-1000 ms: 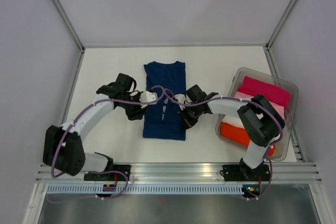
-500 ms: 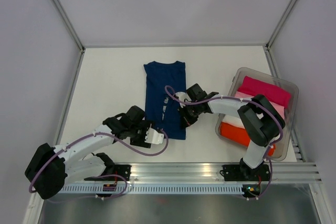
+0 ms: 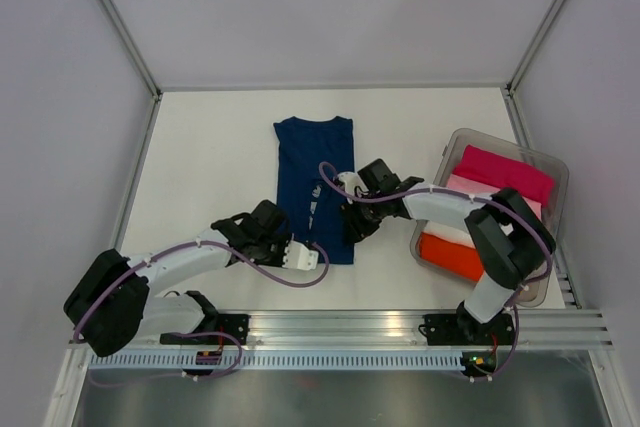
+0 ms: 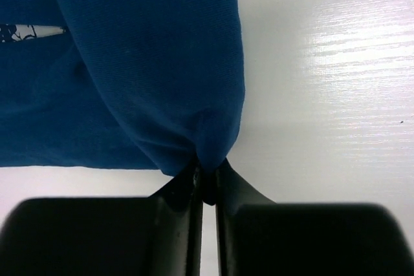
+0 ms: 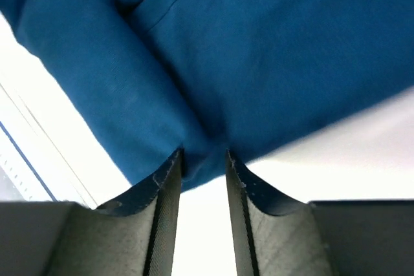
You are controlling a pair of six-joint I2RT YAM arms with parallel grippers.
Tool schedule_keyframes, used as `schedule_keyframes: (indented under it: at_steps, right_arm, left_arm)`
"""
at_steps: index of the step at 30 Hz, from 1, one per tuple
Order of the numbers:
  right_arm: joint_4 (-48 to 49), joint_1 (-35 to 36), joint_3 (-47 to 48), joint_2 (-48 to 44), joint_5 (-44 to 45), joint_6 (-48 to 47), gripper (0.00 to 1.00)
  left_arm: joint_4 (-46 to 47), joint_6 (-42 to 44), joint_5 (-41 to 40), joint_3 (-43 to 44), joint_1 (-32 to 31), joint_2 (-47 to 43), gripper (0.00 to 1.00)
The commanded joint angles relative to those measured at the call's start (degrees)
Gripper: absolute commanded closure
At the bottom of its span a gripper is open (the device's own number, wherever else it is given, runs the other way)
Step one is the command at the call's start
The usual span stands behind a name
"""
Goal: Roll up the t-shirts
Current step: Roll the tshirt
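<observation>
A dark navy t-shirt, folded into a long strip, lies flat mid-table with its white print showing. My left gripper is at the shirt's near-left hem corner, shut on a small pinch of navy cloth. My right gripper sits at the near part of the shirt's right edge. Its jaws stand apart, and the navy edge lies loosely between the fingertips. More folded t-shirts, magenta, pale pink, white and orange-red, lie in a bin at the right.
The clear plastic bin stands against the right wall beside the right arm. An aluminium rail runs along the near edge, just below the shirt's hem. White enclosure walls close in the table on three sides.
My left arm swung from the shirt's left mid-edge down to the near hem and closed on the cloth. My right gripper, shut before, has opened at the right edge.
</observation>
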Motion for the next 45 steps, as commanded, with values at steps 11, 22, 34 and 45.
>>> schedule_keyframes:
  at_steps: [11,22,34,45]
  right_arm:
    - [15.4,13.5,-22.4,-36.8,22.7,-24.3,0.44]
    - [24.8,29.6,-26.6,-31.8,43.0,-36.1,0.27]
    - [26.0,29.5,-22.9,-18.8,42.5,-31.5,0.39]
    - [13.1,26.9,-19.8,-27.0,26.9,-26.5,0.98]
  left_arm:
    - [-10.0,-6.5,11.4,10.5,4.4,1.3,0.98]
    - [-12.4,-6.5,14.3,14.0,7.4,3.2,0.98]
    - [-13.2,-6.5,15.3,13.3,8.2,2.9,0.98]
    - [-22.6,-5.0,21.3,13.0,8.6,0.8,0.98]
